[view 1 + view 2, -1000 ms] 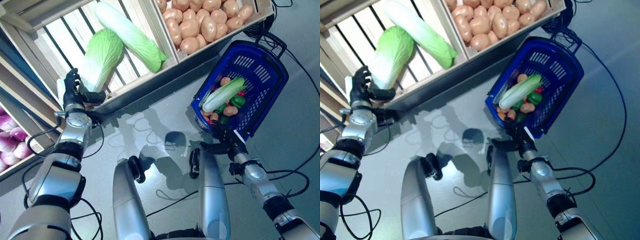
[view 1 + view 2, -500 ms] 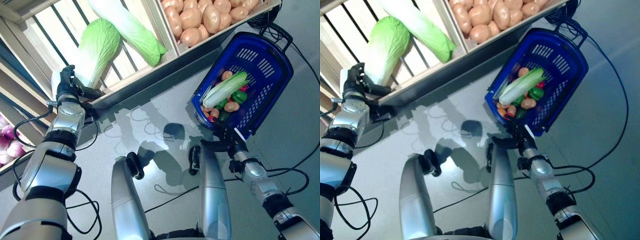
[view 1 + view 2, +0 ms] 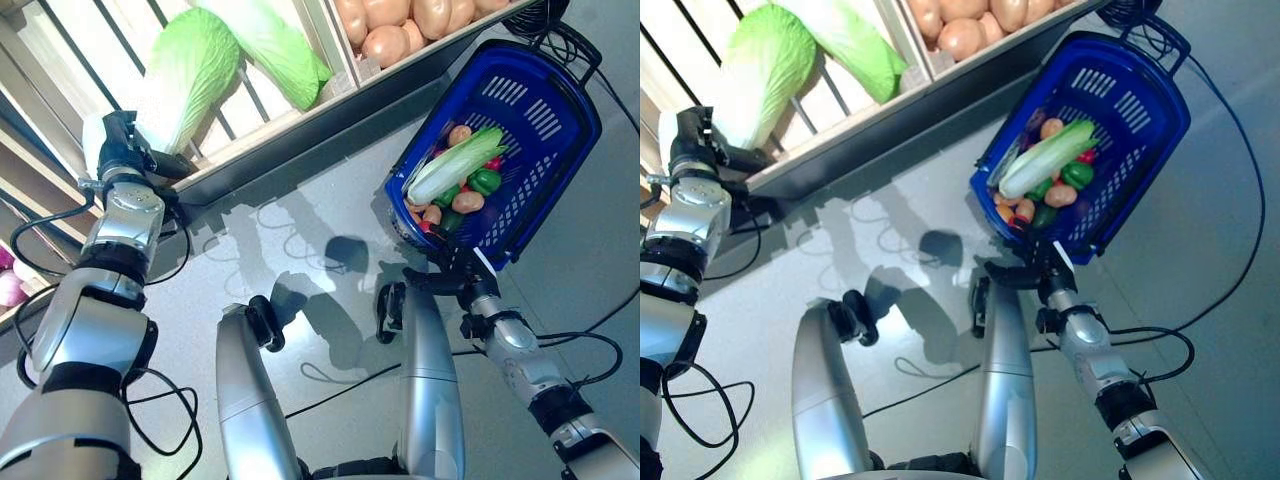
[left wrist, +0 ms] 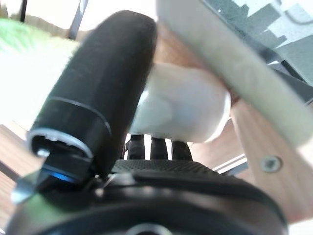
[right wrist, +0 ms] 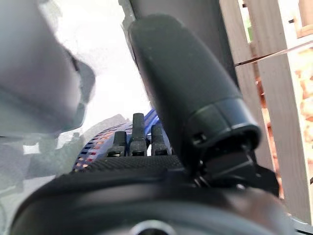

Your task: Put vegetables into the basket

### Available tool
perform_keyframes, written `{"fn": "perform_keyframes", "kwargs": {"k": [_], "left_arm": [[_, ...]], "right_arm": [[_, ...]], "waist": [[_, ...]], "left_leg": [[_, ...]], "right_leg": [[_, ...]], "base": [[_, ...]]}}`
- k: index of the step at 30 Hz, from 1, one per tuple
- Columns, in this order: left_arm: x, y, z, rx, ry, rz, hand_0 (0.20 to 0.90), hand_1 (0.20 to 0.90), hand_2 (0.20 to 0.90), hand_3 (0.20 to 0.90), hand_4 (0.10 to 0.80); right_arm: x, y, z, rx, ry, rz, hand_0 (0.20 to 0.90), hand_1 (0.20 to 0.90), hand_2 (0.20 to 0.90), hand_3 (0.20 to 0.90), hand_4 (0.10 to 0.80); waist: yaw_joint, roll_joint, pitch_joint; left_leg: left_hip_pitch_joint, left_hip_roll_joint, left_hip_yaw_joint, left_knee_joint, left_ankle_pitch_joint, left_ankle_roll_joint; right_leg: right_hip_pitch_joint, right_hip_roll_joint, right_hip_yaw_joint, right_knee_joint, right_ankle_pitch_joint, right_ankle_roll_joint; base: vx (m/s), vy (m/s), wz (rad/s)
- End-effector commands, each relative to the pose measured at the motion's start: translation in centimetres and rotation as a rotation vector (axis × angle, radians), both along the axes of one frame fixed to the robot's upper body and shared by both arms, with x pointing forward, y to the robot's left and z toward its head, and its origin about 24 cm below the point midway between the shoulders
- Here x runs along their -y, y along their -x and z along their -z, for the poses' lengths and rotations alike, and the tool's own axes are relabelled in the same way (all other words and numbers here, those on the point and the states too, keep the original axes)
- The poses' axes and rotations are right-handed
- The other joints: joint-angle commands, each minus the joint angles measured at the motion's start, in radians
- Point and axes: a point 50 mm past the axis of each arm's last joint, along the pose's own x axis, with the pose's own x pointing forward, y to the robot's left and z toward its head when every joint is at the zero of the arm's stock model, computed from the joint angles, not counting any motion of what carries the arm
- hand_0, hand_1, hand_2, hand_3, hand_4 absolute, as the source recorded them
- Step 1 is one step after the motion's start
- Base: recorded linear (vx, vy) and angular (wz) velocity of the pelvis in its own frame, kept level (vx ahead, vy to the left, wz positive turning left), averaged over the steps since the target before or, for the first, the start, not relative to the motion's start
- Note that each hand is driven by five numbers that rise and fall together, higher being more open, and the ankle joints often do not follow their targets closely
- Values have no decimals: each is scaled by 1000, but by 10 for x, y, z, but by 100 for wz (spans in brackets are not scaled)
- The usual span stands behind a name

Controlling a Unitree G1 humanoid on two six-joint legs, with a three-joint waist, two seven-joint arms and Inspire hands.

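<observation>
From the head views, the left hand (image 3: 122, 150) is curled around the white end of a cabbage (image 3: 185, 75) in the crate (image 3: 265, 140). The right hand (image 3: 1040, 272) is open at the blue basket (image 3: 1140, 150). The big cabbage may slip.

In the left wrist view, the thumb presses the white stalk (image 4: 183, 105).

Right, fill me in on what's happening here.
The robot is collecting vegetables into a blue basket, with its right robot hand open at the near rim. The basket already carries a cabbage, a green pepper and some other small vegetables. The left robot hand is at the wooden crate, closed on the white stem end of a napa cabbage lying there. A second cabbage and a crate of potatoes sit further along.
</observation>
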Motion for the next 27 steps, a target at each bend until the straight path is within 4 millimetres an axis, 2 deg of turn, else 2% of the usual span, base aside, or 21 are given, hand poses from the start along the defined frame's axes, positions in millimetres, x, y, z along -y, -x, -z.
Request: {"fn": "perform_keyframes", "kwargs": {"k": [1, 4, 8, 14, 15, 17, 18, 19, 21, 24, 25, 26, 27], "left_arm": [[-36, 23, 17, -15, -27, -111, 300, 300, 300, 300, 400], [-38, 27, 24, -14, -18, -102, 300, 300, 300, 300, 400], [-45, 37, 45, -44, 3, -97, 300, 300, 300, 300, 400], [-51, 60, 84, -89, 23, -67, 300, 300, 300, 300, 400], [-51, 61, 86, -88, 23, -63, 300, 300, 300, 300, 400], [-47, 67, 97, -119, -19, -32, 300, 300, 300, 300, 400], [-46, 68, 99, -131, -42, -22, 300, 300, 300, 300, 400], [-44, 69, 98, -130, -83, -3, 300, 300, 300, 300, 400], [-41, 70, 100, -121, -79, 8, 300, 300, 300, 300, 400], [-33, 75, 108, -30, 11, 29, 300, 300, 300, 300, 400], [-25, 79, 117, -1, 48, 46, 300, 300, 300, 300, 400], [-23, 80, 119, 6, 52, 48, 300, 300, 300, 300, 400], [-13, 85, 130, 23, 85, 70, 300, 300, 300, 300, 400]], "right_arm": [[-7, -12, -59, 306, -72, -10, 900, 900, 900, 900, 800], [-9, -11, -58, 312, -45, -13, 900, 900, 900, 900, 800], [-8, -8, -53, 296, -28, -17, 900, 900, 900, 900, 800], [0, 7, -34, 256, -71, 28, 900, 900, 900, 900, 800], [0, 9, -33, 253, -76, 30, 900, 900, 900, 900, 800], [-3, 16, -24, 236, -91, 29, 900, 900, 900, 900, 800], [-4, 17, -22, 233, -93, 26, 900, 900, 900, 900, 800], [-5, 19, -21, 232, -105, 11, 900, 900, 900, 900, 800], [-7, 22, -18, 219, -123, 10, 900, 900, 900, 900, 800], [-15, 33, -1, 163, -185, -2, 900, 900, 900, 900, 800], [-24, 39, 8, 127, -198, -23, 900, 900, 900, 900, 800], [-25, 40, 10, 116, -203, -25, 900, 900, 900, 900, 800], [-33, 44, 19, 64, -241, -41, 900, 900, 900, 900, 800]], "waist": [[-5, -4, -26], [-4, 0, -41], [-4, 13, -80], [5, 31, -175], [6, 31, -181], [13, 33, -211], [14, 34, -220], [17, 36, -241], [23, 39, -268], [34, 45, -316], [40, 50, -336], [41, 51, -341], [48, 55, -361]], "left_leg": [[145, 17, 40, 20, -168, 6], [191, 18, 46, -19, -157, 6], [316, 13, 76, -135, -124, 5], [542, -18, 127, -346, -53, 23], [557, -20, 130, -361, -48, 24], [631, -34, 141, -429, -34, 31], [655, -39, 146, -452, -30, 32], [687, -48, 156, -512, 7, 40], [737, -57, 160, -563, 19, 39], [831, -76, 169, -671, 58, 39], [882, -90, 176, -738, 91, 33], [898, -96, 178, -760, 99, 33], [956, -118, 186, -845, 137, 30]], "right_leg": [[135, -42, -1, -198, 113, 47], [176, -38, 4, -226, 116, 46], [290, -35, 13, -321, 133, 44], [501, -38, -18, -480, 169, 33], [517, -37, -20, -493, 171, 32], [593, -35, -33, -554, 178, 34], [619, -34, -37, -578, 181, 35], [654, -32, -49, -636, 213, 30], [712, -31, -67, -693, 223, 34], [818, -25, -110, -815, 258, 42], [873, -20, -129, -893, 286, 49], [888, -17, -133, -916, 292, 50], [949, -6, -151, -1008, 326, 57]], "base": [[29, 12, -4], [45, 18, -8], [69, 31, -9], [106, 12, 0], [143, -21, 5], [130, -22, 1], [83, -27, 2], [89, -25, 5], [121, -25, 12], [147, -31, 8], [112, -19, 4], [123, -19, 5], [85, -12, 0]]}}
